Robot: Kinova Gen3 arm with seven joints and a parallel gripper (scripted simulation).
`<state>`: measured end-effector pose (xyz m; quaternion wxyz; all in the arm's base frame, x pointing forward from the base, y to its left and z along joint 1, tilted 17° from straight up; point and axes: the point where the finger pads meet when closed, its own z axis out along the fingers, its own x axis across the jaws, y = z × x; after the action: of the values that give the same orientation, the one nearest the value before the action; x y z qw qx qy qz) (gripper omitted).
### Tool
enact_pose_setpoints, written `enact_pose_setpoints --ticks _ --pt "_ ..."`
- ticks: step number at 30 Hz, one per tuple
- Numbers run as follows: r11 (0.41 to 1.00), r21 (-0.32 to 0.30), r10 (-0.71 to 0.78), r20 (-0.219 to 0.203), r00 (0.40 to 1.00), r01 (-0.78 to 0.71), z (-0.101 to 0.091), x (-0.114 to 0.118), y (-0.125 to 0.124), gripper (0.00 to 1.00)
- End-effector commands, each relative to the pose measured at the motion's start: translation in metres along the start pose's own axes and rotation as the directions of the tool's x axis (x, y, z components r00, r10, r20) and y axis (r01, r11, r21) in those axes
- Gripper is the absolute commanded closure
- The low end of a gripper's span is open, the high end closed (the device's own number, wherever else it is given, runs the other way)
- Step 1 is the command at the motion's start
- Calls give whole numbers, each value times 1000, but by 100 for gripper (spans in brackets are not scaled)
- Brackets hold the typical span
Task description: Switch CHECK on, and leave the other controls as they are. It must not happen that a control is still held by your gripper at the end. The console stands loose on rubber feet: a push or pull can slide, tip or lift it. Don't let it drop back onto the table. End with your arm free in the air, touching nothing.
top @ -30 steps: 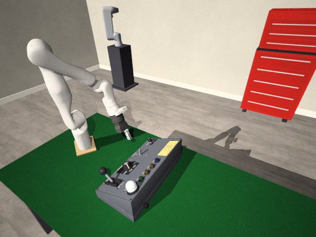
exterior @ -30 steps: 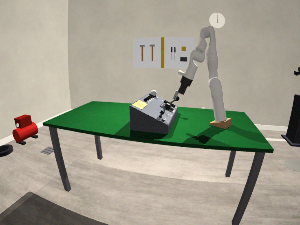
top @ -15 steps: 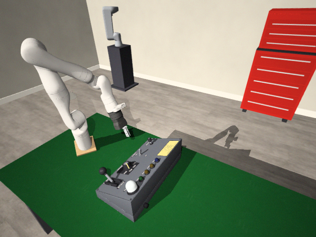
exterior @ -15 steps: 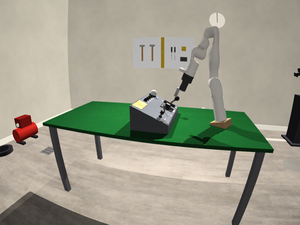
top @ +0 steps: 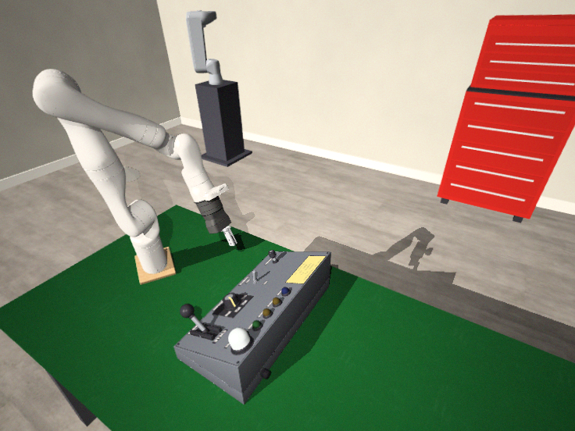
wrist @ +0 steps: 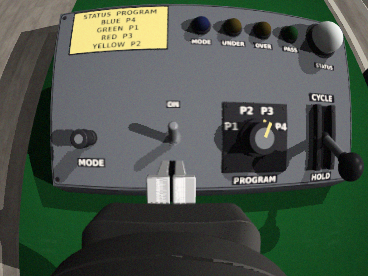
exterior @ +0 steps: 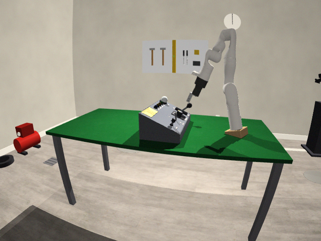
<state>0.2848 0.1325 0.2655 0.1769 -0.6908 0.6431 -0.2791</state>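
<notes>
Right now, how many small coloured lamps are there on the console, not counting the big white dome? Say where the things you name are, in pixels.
4, in one row: the blue lamp (top: 285,290) (wrist: 202,24), two amber lamps beside it, then the green lamp (top: 256,324) (wrist: 289,34) nearest the dome.

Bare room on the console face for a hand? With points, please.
Bare: the strip between the yellow card (top: 306,269) (exterior: 149,111) (wrist: 118,30) and the MODE knob (top: 272,254) (exterior: 173,120) (wrist: 83,138). Crowded: the lamp row up to the white dome (top: 239,339) (exterior: 164,98) (wrist: 327,38); PROGRAM dial (top: 230,299) (exterior: 179,113) (wrist: 263,137) beside the lever (top: 187,311) (exterior: 189,105) (wrist: 350,166).

Red drawer cabinet — wall clock
</notes>
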Motion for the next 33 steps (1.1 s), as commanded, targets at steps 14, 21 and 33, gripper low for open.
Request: enact_pose_setpoints --ticks 14,21,33 --pt "1000 3 0 1 1000 0 -1 0 -1 0" --pt "1000 3 0 1 1000 0 -1 0 -1 0" --pt "1000 3 0 1 1000 0 -1 0 -1 0"
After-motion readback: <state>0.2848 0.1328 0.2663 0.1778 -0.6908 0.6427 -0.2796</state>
